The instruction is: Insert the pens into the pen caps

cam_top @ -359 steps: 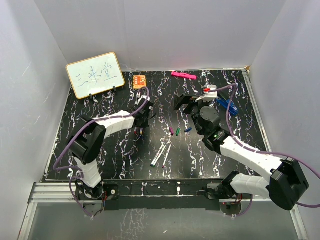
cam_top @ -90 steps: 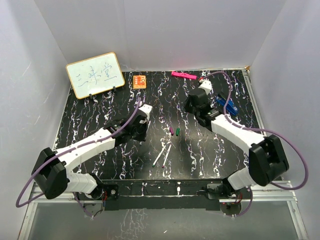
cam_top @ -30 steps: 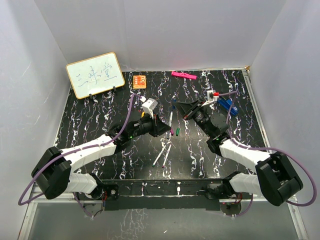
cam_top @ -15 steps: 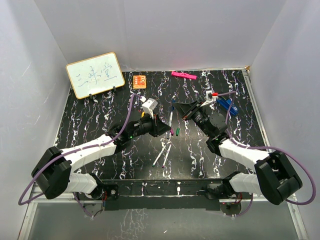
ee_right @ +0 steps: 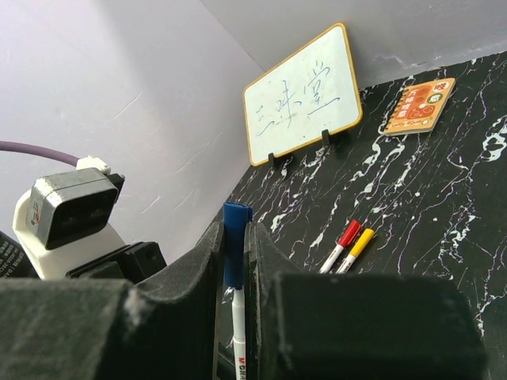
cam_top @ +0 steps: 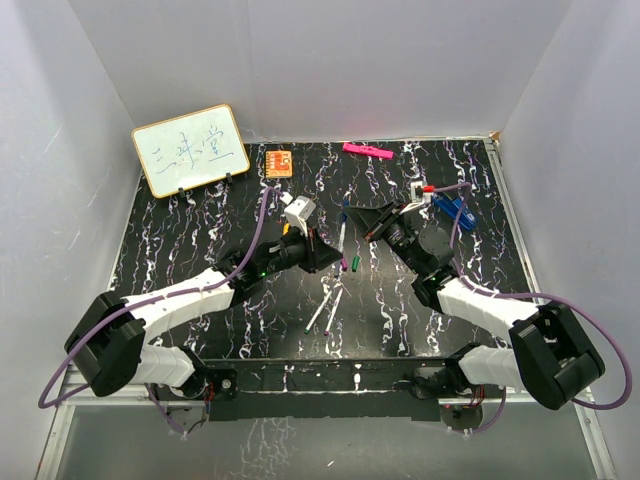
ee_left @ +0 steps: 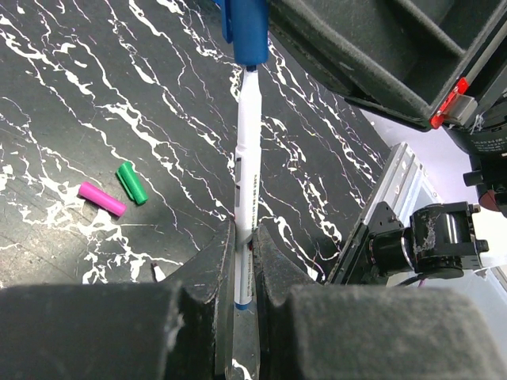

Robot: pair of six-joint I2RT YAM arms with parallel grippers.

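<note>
My left gripper point(ee_left: 242, 261) is shut on the lower end of a white pen point(ee_left: 247, 150) that stands upright above the table. The pen's top end goes into a blue pen cap point(ee_right: 234, 245), and my right gripper point(ee_right: 236, 265) is shut on that cap. In the top view the two grippers, left point(cam_top: 328, 258) and right point(cam_top: 356, 213), meet over the table's middle with the pen point(cam_top: 341, 232) between them. A purple cap point(cam_top: 343, 264) and a green cap point(cam_top: 355, 263) lie just below. Two uncapped pens point(cam_top: 325, 306) lie nearer the front. A red-capped pen point(ee_right: 342, 239) and a yellow-capped pen point(ee_right: 356, 245) lie side by side.
A whiteboard point(cam_top: 190, 150) on a stand and an orange card point(cam_top: 279, 162) sit at the back left. A flat pink bar point(cam_top: 367, 151) lies at the back edge. Blue clip-like pieces point(cam_top: 457, 208) lie behind the right arm. White walls close in the black marbled table point(cam_top: 200, 240).
Since three seconds ago the left gripper has lifted and both grippers have come together over the middle, bringing the pen to the blue cap. Over the last second they have hardly moved.
</note>
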